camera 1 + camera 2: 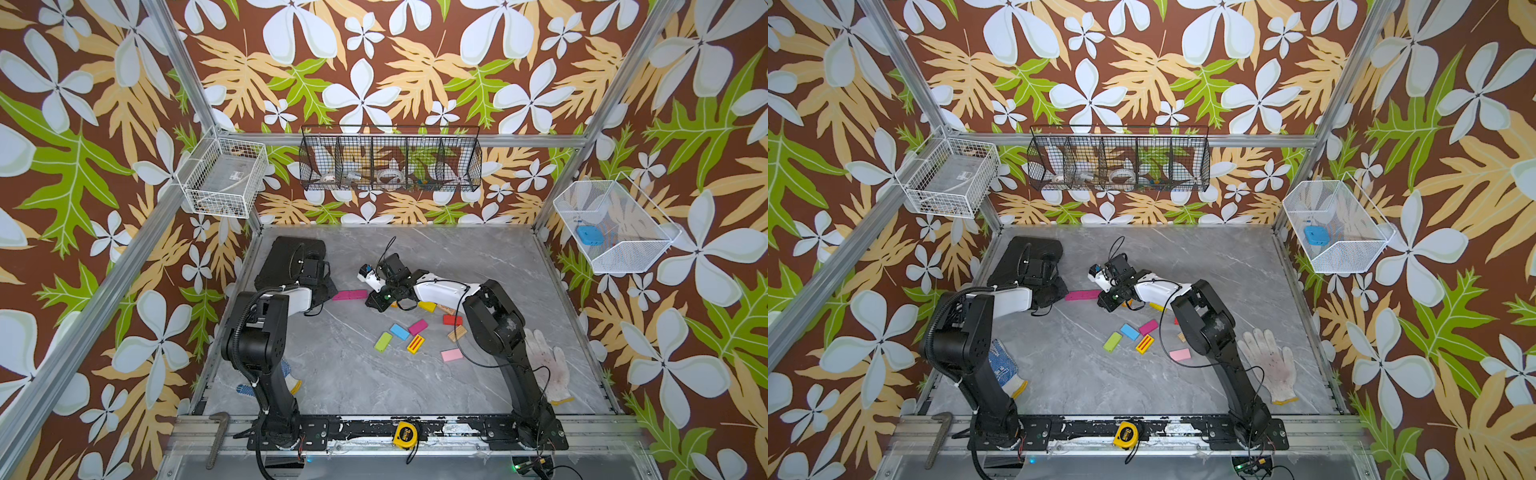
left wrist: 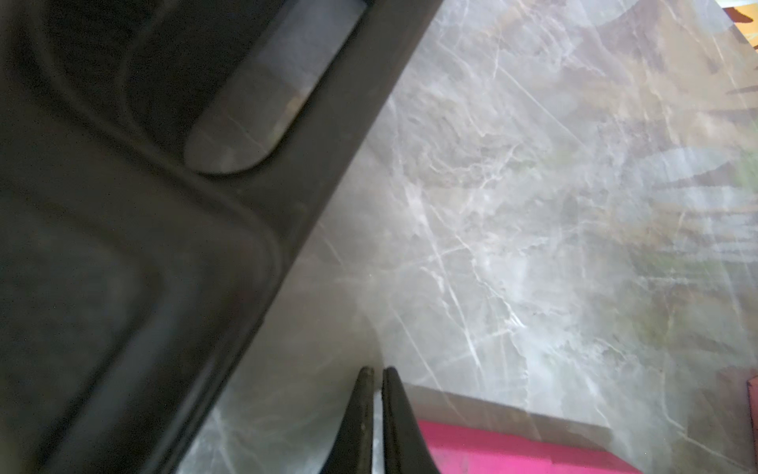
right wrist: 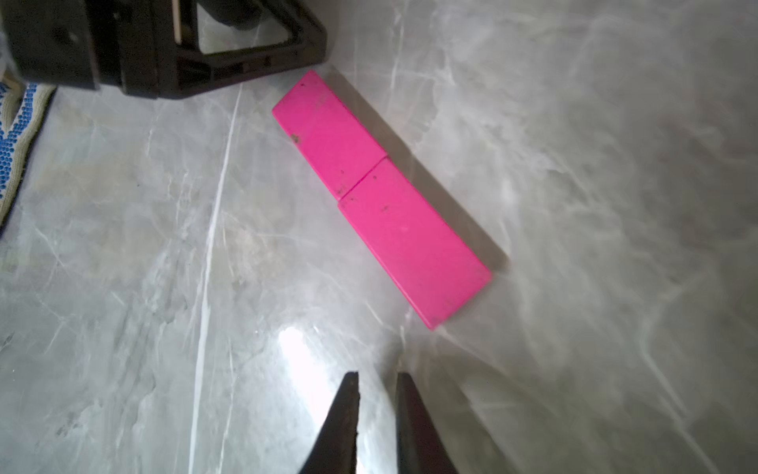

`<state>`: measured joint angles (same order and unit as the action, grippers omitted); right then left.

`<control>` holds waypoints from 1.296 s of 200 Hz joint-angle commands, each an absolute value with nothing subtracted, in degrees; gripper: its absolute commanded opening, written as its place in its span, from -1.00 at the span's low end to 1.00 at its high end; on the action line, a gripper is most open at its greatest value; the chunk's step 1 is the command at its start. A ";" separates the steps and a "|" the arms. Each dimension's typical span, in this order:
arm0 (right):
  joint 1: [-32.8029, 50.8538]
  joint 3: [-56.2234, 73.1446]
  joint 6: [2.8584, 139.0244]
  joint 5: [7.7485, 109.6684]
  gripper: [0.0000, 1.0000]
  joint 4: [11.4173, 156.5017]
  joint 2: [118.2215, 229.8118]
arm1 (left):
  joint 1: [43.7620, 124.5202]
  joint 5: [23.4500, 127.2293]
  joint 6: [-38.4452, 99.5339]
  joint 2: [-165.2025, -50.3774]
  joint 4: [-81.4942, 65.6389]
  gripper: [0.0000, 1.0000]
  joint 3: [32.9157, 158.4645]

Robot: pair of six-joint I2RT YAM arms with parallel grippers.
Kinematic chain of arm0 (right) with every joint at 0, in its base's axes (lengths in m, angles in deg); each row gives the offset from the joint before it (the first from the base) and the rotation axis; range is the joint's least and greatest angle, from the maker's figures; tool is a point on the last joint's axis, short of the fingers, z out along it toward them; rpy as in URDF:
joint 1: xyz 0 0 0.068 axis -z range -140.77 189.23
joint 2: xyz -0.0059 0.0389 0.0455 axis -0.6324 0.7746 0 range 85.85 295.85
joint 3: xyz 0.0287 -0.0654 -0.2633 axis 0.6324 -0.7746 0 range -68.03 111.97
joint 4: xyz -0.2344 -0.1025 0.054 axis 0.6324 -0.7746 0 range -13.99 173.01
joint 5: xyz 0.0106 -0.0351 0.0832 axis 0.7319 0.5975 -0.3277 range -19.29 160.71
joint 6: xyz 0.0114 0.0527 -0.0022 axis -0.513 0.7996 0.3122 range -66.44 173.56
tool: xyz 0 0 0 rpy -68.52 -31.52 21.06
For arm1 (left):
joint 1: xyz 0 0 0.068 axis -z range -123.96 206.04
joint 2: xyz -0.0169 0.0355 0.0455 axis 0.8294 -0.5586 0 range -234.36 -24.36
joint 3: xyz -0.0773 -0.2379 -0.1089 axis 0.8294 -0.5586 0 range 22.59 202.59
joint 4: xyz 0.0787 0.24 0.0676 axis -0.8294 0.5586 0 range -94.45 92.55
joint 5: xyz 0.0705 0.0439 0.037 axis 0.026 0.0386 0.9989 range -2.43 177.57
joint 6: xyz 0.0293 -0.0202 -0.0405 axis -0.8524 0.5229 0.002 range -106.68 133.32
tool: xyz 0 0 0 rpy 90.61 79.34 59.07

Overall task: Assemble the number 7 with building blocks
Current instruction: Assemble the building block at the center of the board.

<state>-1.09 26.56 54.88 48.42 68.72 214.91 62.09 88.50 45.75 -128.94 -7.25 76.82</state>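
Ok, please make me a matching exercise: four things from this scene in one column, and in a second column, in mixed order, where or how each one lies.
Things
1. two magenta blocks
2. green block
3. tape measure
4. white glove

Places
A. next to the right arm
B. on the metal rail at the front, between the arm bases
C. lying flat, end to end, touching
D. beside the blue block

Pairs: 1-C, 2-D, 3-B, 4-A
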 commanded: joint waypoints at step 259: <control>-2.06 36.44 58.13 63.99 -0.42 65.46 221.63 | 63.06 88.61 43.25 -128.60 0.02 -0.82 76.81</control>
<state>-1.96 36.89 58.03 64.55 66.41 222.03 62.89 87.86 43.56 -128.65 -4.92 77.15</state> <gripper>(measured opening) 0.291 0.089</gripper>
